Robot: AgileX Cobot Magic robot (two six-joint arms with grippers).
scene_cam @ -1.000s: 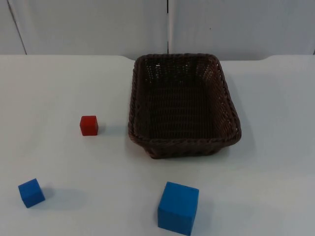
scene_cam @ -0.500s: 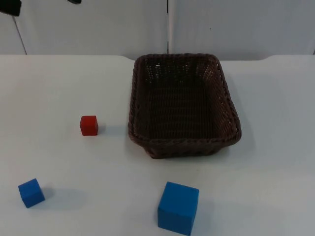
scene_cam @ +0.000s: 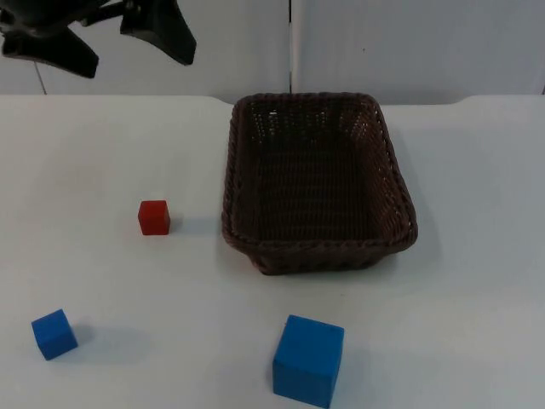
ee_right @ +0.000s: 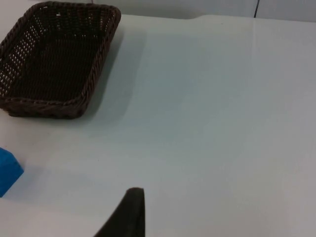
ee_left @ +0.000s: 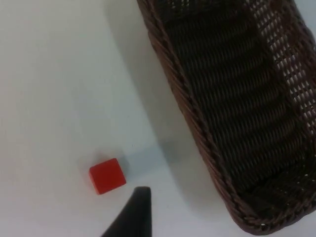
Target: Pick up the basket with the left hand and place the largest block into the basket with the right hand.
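Basket [scene_cam: 319, 183] sits btwn red cube [scene_cam: 154, 217] & big blue block [scene_cam: 308, 360]; left tool [scene_cam: 119, 43] spread wide.

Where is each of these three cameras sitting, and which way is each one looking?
Top view: fixed above, looking down and forward at the table, basket, three blocks; the left gripper, jaws spread, enters at the upper left.
Left wrist view: on the left arm, facing the basket's side and the red block; one black fingertip shows.
Right wrist view: on the waiting right arm, facing bare table, the basket, the large blue block; one fingertip.
All share the basket.
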